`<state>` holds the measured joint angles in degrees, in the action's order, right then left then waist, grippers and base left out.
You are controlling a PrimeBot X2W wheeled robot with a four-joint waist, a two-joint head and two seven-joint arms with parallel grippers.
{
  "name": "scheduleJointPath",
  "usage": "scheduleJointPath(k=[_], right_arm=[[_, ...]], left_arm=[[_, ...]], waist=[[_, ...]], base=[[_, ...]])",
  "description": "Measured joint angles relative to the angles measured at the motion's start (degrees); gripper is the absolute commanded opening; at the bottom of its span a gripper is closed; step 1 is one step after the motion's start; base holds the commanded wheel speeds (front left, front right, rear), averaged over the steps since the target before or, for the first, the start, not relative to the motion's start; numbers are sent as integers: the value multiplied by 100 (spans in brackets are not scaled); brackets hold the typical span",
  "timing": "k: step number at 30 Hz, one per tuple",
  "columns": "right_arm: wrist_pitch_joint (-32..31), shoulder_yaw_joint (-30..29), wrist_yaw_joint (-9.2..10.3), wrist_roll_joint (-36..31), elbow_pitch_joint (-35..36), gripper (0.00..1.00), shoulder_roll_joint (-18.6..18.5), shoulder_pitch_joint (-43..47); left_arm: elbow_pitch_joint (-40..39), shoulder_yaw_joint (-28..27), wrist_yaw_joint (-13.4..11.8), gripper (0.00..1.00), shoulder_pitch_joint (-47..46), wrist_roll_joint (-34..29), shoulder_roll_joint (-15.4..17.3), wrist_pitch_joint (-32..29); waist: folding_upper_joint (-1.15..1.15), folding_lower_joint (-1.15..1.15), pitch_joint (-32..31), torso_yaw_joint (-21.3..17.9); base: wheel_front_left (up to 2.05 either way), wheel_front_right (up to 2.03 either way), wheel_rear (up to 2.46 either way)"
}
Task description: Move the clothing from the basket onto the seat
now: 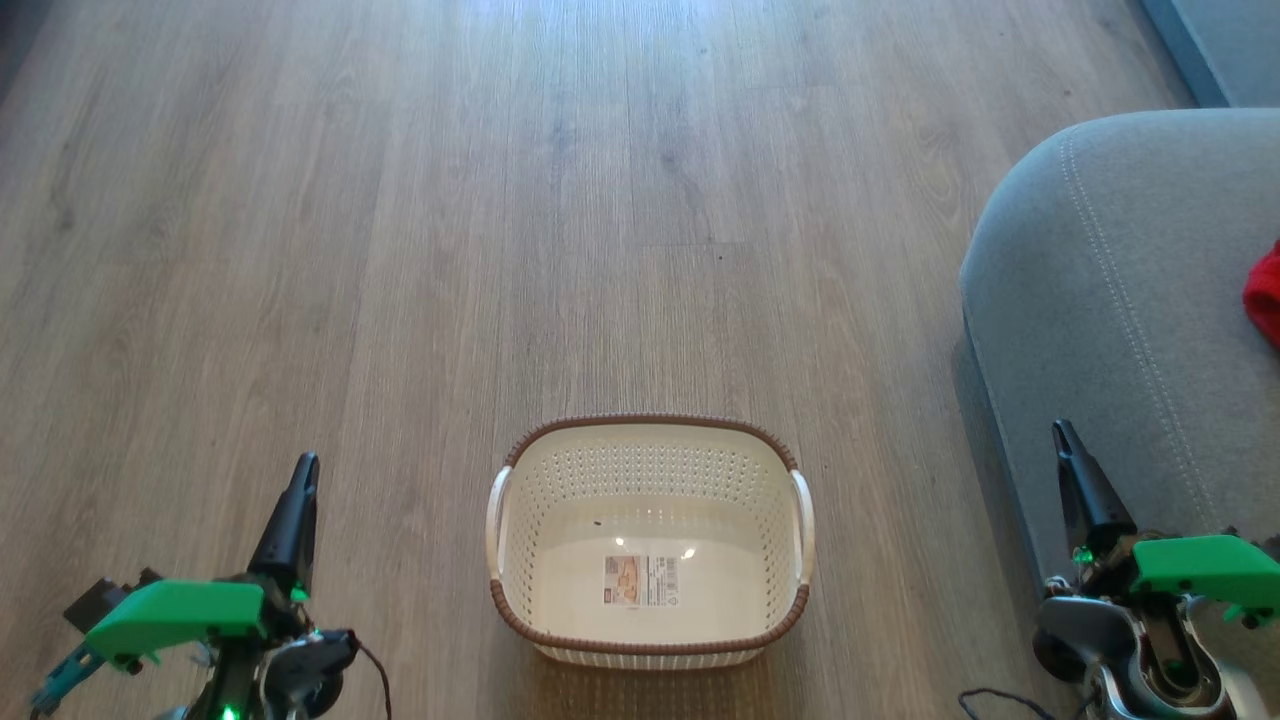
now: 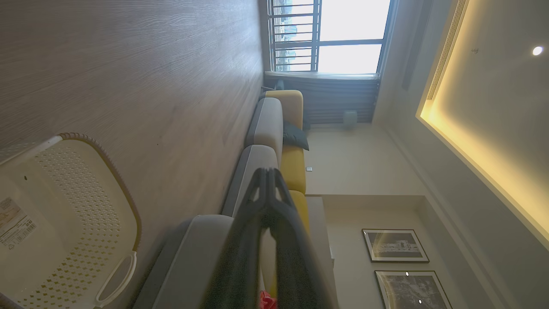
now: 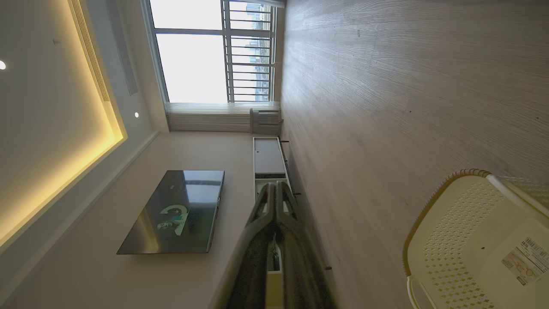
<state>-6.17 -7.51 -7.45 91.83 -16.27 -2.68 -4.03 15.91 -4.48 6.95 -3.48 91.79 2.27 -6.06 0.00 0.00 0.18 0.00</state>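
The cream basket (image 1: 650, 470) with its brown rim stands on the wood floor in front of me, holding nothing but a label sticker (image 1: 640, 580). A bit of red clothing (image 1: 1264, 292) lies on the grey seat (image 1: 1100, 300) at the right edge of the head view. My left gripper (image 1: 305, 465) is at the lower left, shut, away from the basket. My right gripper (image 1: 1062, 430) is at the lower right beside the seat's front, shut, holding nothing. The left wrist view shows the basket (image 2: 64, 223), the seat (image 2: 201, 249) and a scrap of red clothing (image 2: 266, 300).
Wood floor (image 1: 500, 200) stretches ahead and to the left. In the left wrist view a long grey and yellow sofa (image 2: 274, 128) runs toward a window (image 2: 334, 38). The right wrist view shows the basket (image 3: 472, 240), a wall television (image 3: 180, 210) and a low cabinet (image 3: 268, 156).
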Motion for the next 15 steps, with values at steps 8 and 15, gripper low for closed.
scheduleJointPath(k=[8, 15], right_arm=[[0, 0, 0, 0, 0, 0, 0, 0], [0, 0, 0, 0, 0, 0, 0, 0]], left_arm=[[0, -1, 0, 0, 0, 0, 0, 0], [0, -1, 0, 0, 0, 0, 0, 0]], waist=[[0, 0, 0, 0], [0, 0, 0, 0]], base=[[0, 0, 0], [0, 0, 0]])
